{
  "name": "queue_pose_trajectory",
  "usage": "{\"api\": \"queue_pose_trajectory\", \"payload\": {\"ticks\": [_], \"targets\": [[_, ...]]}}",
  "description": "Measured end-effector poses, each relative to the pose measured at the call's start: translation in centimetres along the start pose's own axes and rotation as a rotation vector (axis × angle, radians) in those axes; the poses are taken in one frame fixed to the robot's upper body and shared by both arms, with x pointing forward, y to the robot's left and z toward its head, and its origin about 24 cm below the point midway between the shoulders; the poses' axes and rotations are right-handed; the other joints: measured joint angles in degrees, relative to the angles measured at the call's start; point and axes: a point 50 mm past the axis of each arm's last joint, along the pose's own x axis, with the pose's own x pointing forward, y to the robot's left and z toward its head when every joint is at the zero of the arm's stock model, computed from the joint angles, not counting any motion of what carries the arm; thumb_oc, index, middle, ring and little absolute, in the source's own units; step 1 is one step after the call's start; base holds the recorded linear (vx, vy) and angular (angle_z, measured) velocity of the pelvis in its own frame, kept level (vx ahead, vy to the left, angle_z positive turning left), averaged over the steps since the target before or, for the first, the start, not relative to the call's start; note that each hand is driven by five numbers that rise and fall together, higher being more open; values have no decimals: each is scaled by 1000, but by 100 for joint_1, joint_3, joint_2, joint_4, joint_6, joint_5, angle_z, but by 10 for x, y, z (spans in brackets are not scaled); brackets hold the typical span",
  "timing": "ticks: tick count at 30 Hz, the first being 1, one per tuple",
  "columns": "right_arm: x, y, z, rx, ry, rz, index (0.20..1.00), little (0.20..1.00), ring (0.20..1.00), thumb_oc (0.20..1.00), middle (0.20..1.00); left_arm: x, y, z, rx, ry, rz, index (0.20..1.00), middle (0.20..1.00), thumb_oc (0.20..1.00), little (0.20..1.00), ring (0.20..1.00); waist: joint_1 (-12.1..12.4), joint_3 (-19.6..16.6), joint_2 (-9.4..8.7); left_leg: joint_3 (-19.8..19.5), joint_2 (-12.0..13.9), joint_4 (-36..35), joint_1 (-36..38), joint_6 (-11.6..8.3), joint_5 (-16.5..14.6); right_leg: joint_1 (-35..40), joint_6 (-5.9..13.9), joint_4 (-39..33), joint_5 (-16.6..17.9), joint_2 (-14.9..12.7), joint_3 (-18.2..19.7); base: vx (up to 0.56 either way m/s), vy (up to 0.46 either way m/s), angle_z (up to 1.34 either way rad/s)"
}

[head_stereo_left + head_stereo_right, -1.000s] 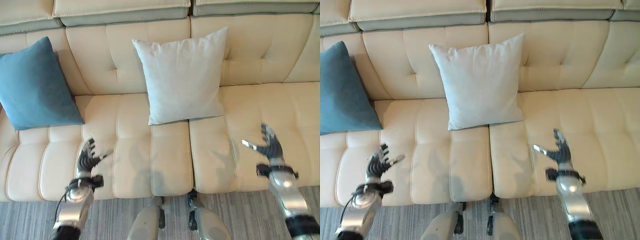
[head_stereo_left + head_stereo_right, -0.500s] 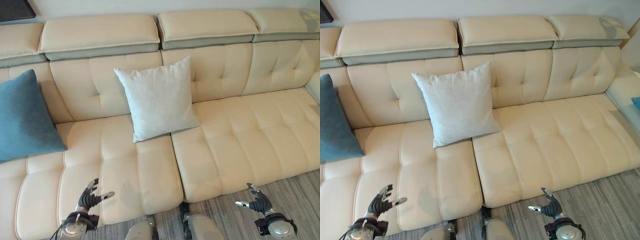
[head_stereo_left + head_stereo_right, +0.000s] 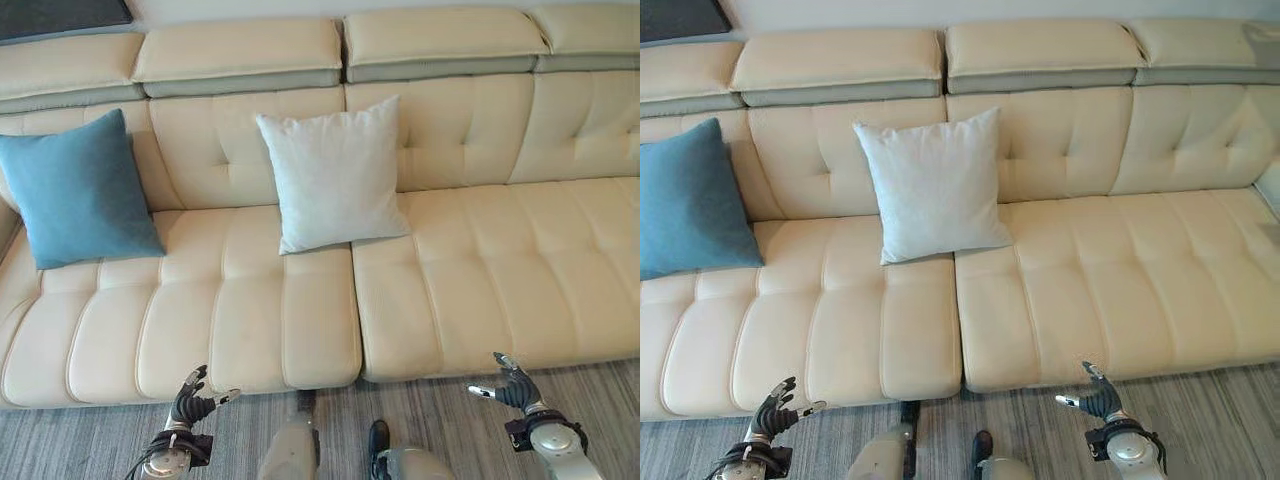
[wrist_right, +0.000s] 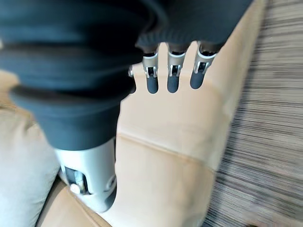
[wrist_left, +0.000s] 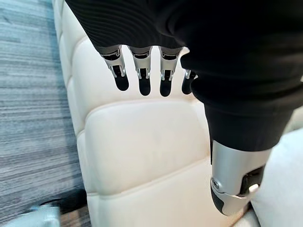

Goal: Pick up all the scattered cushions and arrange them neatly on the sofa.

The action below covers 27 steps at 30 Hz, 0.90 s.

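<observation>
Evidently both hands, left hand (image 3: 192,405) and right hand (image 3: 510,388), hung relaxed and empty near the sofa (image 3: 480,260), so scanning rightward for remaining cushions seemed wisest.

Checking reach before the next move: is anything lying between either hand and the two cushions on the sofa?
Nothing visible: bare seat separates the left hand and right hand from the blue cushion and white cushion on the sofa.
</observation>
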Motion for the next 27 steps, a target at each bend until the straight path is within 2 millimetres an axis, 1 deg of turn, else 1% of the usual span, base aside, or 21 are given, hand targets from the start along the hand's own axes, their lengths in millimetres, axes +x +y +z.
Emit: {"api": "queue_pose_trajectory", "payload": {"ticks": [1, 2, 3, 4, 9, 11, 13, 14, 15, 16, 17, 18, 19, 20, 21, 22, 23, 24, 25, 26, 27], "targets": [[1, -1, 1, 2, -2, -2, 1000, 1000, 1000, 1000, 1000, 0, 0, 1, -1, -8, 0, 1000, 1000, 1000, 1000, 1000, 0, 16, 41, -105, 48, -283, 178, 58, -11, -30, 35, 14, 20, 53, 65, -61, 36, -37], [3, 2, 6, 17, -15, 1, 1000, 1000, 1000, 1000, 1000, 1, -1, 3, -8, -10, -2, 1000, 1000, 1000, 1000, 1000, -42, 20, 1, -161, 52, -388, 275, 66, -31, -133, 64, 17, 45, 60, 213, -54, 35, -52], [5, 2, 9, 20, -27, 1, 1000, 1000, 1000, 1000, 1000, 0, -2, 2, -13, -8, -8, 1000, 1000, 1000, 1000, 1000, -23, 22, 36, -153, 72, -445, 337, 105, -57, -104, 142, -20, 30, 83, 238, -9, 35, -47], [5, 1, 10, 29, -30, -5, 1000, 1000, 1000, 1000, 1000, 1, -4, 4, -30, -10, -18, 1000, 1000, 1000, 1000, 1000, -101, -10, 140, -128, 117, -604, 422, 279, -181, -78, 257, -108, 71, 135, 264, -32, 42, -26], [1, 1, 1, 98, 1, -33, 1000, 1000, 1000, 1000, 1000, 5, -3, 11, -27, -29, -18, 1000, 1000, 1000, 1000, 1000, -244, -49, 117, 158, 2, -789, 544, 305, -222, -188, 374, -178, 196, 46, 629, -32, 51, -39], [0, 2, 0, 136, 4, -40, 1000, 1000, 1000, 1000, 1000, 3, -4, 7, -23, -14, -27, 1000, 1000, 1000, 1000, 1000, -340, -70, 130, 402, -62, -873, 694, 335, -242, -215, 427, -253, 317, 46, 995, -53, 49, -81], [-3, 2, -4, 159, 18, -42, 1000, 1000, 1000, 1000, 1000, 3, -5, 8, -21, -15, -31, 1000, 1000, 1000, 1000, 1000, -492, -80, 115, 568, -103, -884, 744, 330, -241, -232, 566, -333, 487, 70, 1232, -68, 37, -73], [-2, 4, -2, 182, 14, -42, 1000, 1000, 1000, 1000, 1000, 3, -3, 6, -11, -8, -29, 1000, 1000, 1000, 1000, 1000, -485, -85, 71, 806, -99, -906, 803, 365, -268, -317, 572, -332, 538, 110, 1475, -57, 9, -115], [-2, 6, 0, 201, 8, -41, 1000, 1000, 1000, 1000, 1000, 3, -3, 5, -6, 3, -34, 1000, 1000, 1000, 1000, 1000, -546, -91, 50, 1007, -103, -908, 837, 424, -309, -382, 585, -362, 618, 141, 1674, -49, -23, -120], [-1, 6, 3, 213, -2, -43, 1000, 1000, 1000, 1000, 1000, 2, -4, 3, -3, 11, -39, 1000, 1000, 1000, 1000, 1000, -573, -93, 40, 1123, -86, -918, 845, 448, -322, -421, 589, -348, 626, 149, 1733, -68, -83, -138], [-1, 9, 4, 226, -5, -38, 1000, 1000, 1000, 1000, 1000, 5, -7, 10, -1, -14, -46, 1000, 1000, 1000, 1000, 1000, -657, -84, -41, 1572, -60, -953, 933, 424, -333, -668, 674, -218, 917, 281, 1766, -52, -118, -159], [3, 13, 14, 247, -34, -32, 1000, 1000, 1000, 1000, 1000, 5, -3, 9, 5, -11, -35, 1000, 1000, 1000, 1000, 1000, -563, -89, -110, 1806, -64, -923, 992, 498, -367, -834, 703, -180, 1029, 329, 1572, -59, -160, -260], [8, 19, 30, 277, -90, -26, 1000, 1000, 1000, 1000, 1000, 6, 2, 11, 21, -12, -28, 1000, 1000, 1000, 1000, 1000, -422, -32, -190, 2562, 72, -752, 1022, 643, -443, -922, 521, -583, 906, 204, 616, 40, -139, -241], [11, 20, 36, 287, -104, -29, 1000, 1000, 1000, 1000, 1000, 7, 2, 13, 20, -13, -29, 1000, 1000, 1000, 1000, 1000, -421, -25, -176, 2765, 167, -710, 1030, 702, -485, -926, 339, -551, 862, 114, 162, 62, -88, -249], [15, 22, 43, 287, -116, -25, 1000, 1000, 1000, 1000, 1000, 12, -2, 24, 5, -54, -33, 1000, 1000, 1000, 1000, 1000, -417, 19, -9, 3218, 458, -686, 1116, 685, -523, -933, 194, -194, 482, -191, -1493, 143, -185, -191], [14, 23, 42, 282, -111, -19, 1000, 1000, 1000, 1000, 1000, 12, -3, 29, 6, -77, -39, 1000, 1000, 1000, 1000, 1000, -306, 5, 41, 3295, 558, -676, 1203, 664, -581, -917, 306, -9, 387, -321, -1936, 142, -170, -192], [10, 22, 34, 272, -92, -23, 1000, 1000, 1000, 1000, 1000, 12, -8, 37, 0, -111, -55, 1000, 1000, 1000, 1000, 1000, -409, 1, 114, 3284, 664, -590, 1360, 412, -849, -702, 506, 53, 461, -571, -1985, 237, -272, -126], [8, 24, 28, 270, -71, -19, 1000, 1000, 1000, 1000, 1000, 11, -6, 36, -2, -109, -48, 1000, 1000, 1000, 1000, 1000, -367, -55, -14, 3437, 664, -442, 1438, 299, -841, -540, 417, 248, 300, -818, -2200, 286, -278, -161], [5, 30, 23, 250, -56, 9, 1000, 1000, 1000, 1000, 1000, 7, -7, 27, 1, -86, -51, 1000, 1000, 1000, 1000, 1000, -269, -138, -96, 3548, 708, -210, 1625, 166, -1022, -513, 309, 315, 531, -774, -2189, 220, -274, -140], [6, 33, 28, 239, -73, 21, 1000, 1000, 1000, 1000, 1000, 5, -7, 20, 6, -57, -52, 1000, 1000, 1000, 1000, 1000, -248, -149, -7, 3483, 858, -24, 1607, 122, -1082, -479, 273, 356, 513, -692, -2028, 298, -342, -155], [4, 35, 25, 221, -66, 33, 1000, 1000, 1000, 1000, 1000, 6, -13, 15, 2, -30, -76, 1000, 1000, 1000, 1000, 1000, -374, -141, 22, 3215, 1079, 512, 1523, 149, -1138, -438, 173, 409, 334, -531, -1856, 253, -270, -88]]}}
